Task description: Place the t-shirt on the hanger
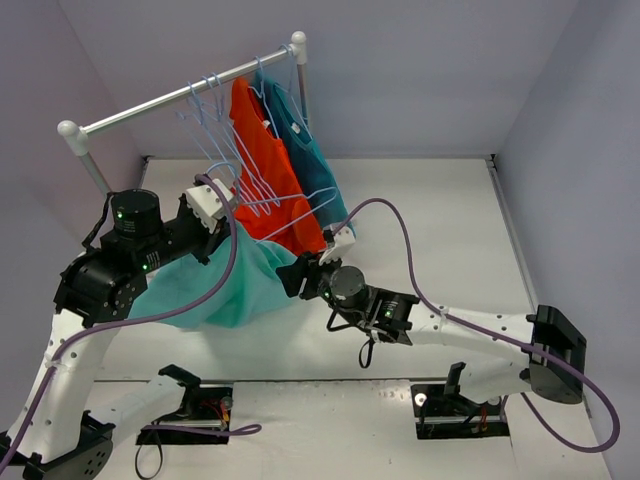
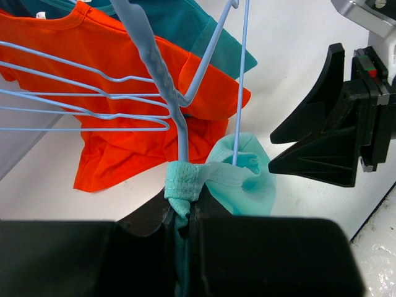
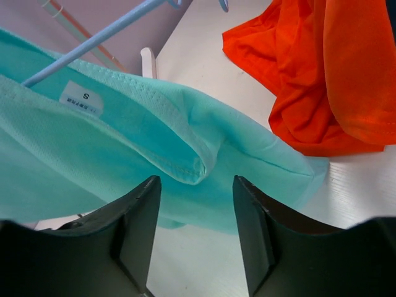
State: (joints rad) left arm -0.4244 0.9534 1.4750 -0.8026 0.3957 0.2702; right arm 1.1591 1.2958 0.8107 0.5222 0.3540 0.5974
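From above, the t-shirt (image 1: 230, 290) sags low over the worktop (image 1: 450, 220) between both arms; the left wrist view shows the left claw (image 2: 185, 213) clenched on its collar, beside the hanger (image 2: 162, 74); the right wrist view shows the right claw (image 3: 195, 204) released, fingers apart, near the cloth.

Pinching t-shirt (image 2: 244, 182) collar w/ L gripper (image 2: 189, 210), arm reared up; holding R gripper (image 3: 193, 210) spread apart, arm stretched low twd centre.

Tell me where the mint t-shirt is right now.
In the top view the t-shirt hangs left of centre, below the orange shirt, its collar pinched in the left gripper.
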